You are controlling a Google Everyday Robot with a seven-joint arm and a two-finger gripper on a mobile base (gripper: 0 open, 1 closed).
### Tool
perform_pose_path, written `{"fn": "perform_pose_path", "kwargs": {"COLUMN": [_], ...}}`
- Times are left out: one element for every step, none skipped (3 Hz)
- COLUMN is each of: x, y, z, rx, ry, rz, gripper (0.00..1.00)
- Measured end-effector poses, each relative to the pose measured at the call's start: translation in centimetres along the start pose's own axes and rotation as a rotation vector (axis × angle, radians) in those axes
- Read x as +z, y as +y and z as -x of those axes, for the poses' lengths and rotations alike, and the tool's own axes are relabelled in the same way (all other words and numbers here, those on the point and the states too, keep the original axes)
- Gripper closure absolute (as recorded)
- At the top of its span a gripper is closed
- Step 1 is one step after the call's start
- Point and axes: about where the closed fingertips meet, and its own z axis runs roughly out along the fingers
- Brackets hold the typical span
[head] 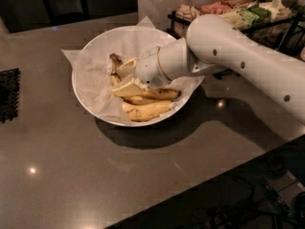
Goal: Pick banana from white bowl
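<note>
The white bowl, lined with crinkled white paper, stands on the dark table. The strongly curved banana lies at the bowl's left middle, its blackened stem end pointing to the far side. Two straighter brown-spotted bananas lie at the bowl's near side. My gripper reaches into the bowl from the right, down at the curved banana and just above the straighter ones. My white arm hides the bowl's right rim.
A black rack of packaged snacks stands at the back right, behind my arm. A black mat lies at the table's left edge. The table's front edge runs diagonally at the lower right, with dark floor and cables beyond.
</note>
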Motion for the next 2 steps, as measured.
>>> {"fn": "perform_pose_path", "kwargs": {"x": [-0.5,-1.8], "y": [0.2,-0.1], "z": [0.1,1.4], "rx": [0.004,-0.017], "ry": [-0.008,-0.028], "rz": [-0.018,-0.047], "gripper": [0.97,1.0]}}
